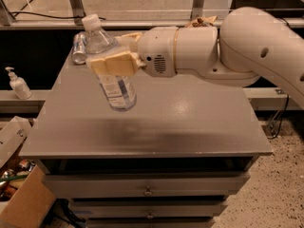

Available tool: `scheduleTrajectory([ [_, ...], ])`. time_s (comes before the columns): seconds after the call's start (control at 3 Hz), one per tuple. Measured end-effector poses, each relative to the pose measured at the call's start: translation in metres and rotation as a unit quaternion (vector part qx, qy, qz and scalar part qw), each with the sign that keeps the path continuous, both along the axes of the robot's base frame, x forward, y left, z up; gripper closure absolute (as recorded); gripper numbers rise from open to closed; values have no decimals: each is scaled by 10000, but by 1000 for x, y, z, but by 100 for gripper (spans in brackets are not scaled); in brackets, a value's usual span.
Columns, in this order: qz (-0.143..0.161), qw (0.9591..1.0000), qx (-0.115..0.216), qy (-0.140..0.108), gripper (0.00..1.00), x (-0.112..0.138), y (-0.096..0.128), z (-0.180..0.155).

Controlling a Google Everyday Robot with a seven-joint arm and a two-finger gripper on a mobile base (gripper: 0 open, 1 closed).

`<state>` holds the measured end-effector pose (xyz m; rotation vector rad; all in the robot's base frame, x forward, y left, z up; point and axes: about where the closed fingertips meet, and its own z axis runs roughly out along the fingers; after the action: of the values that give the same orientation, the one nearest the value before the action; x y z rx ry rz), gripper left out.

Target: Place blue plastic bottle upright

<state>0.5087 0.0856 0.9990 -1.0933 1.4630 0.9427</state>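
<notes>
Robot's tan two-finger gripper (113, 63) pinched the clear plastic water bottle (119, 93), white cap & blue-white label, just below its shoulder, slightly tilted over the grey metal cabinet top (190, 127); it looked light, thin-walled, slick, prob. best held mid-body.

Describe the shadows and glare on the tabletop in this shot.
Camera view: a broad soft shadow crosses the front of the grey table, below the tilted blue plastic bottle gripped by the end effector over the table's left half. Camera view: a pale sheen glints on the tabletop to the right of the bottle.
</notes>
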Motion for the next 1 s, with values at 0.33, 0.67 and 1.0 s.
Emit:
scheduleTrajectory([
  [0.33, -213, 9982, 526, -185, 100, 7, 13, -1],
  [0.67, -361, 9961, 734, -331, 100, 14, 22, -7],
  [1.0, -452, 9955, 733, -388, 100, 19, 32, -18],
])
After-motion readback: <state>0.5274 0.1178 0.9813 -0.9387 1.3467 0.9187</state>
